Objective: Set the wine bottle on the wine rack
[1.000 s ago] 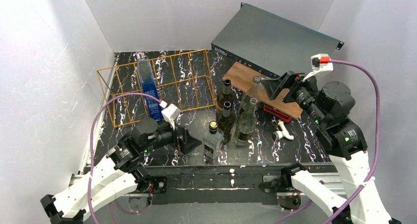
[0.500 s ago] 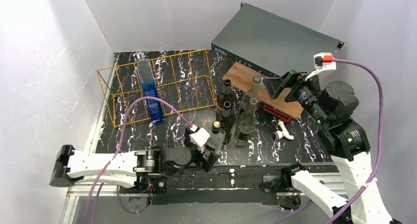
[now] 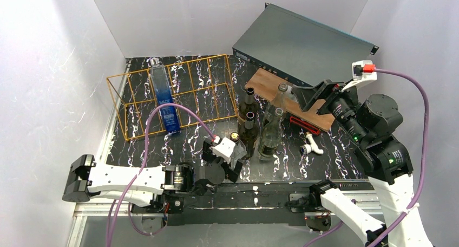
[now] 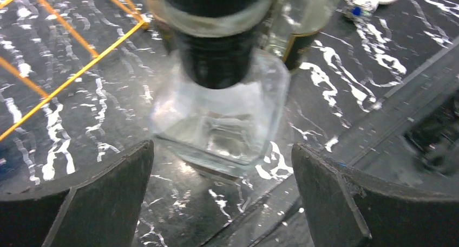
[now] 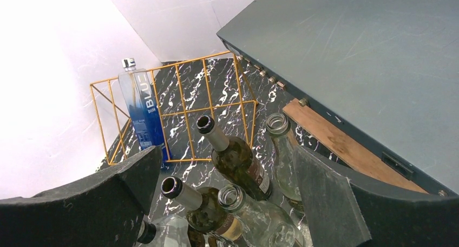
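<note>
At the far left of the black white-veined tabletop [image 3: 184, 141] stands the low orange-gold wire wine rack [image 3: 178, 95]. A tall blue bottle with a silver cap [image 3: 164, 98] rests in one of its left bays, cap toward the back wall. Near the front edge, the left gripper [image 4: 221, 155] is spread wide, one finger on either side of a squat square clear glass bottle with a black cap [image 4: 224, 117]. That bottle stands upright on the table between them, and neither finger touches it. Just behind it two dark glass wine bottles [image 3: 249, 130] stand open-necked, one behind the other. To their right stand two clear glass bottles [image 3: 270, 136], also upright. All four are off the rack, just beyond its right corner. Farther right a flat brown wooden board [image 3: 265, 82] lies against a grey metal box [image 3: 303, 41]. A red-handled tool [image 3: 300, 122] and a small white plastic fitting [image 3: 311, 145] lie in front of the board. The right gripper [image 5: 226, 155] is raised over the board, fingers wide apart and holding nothing.
</note>
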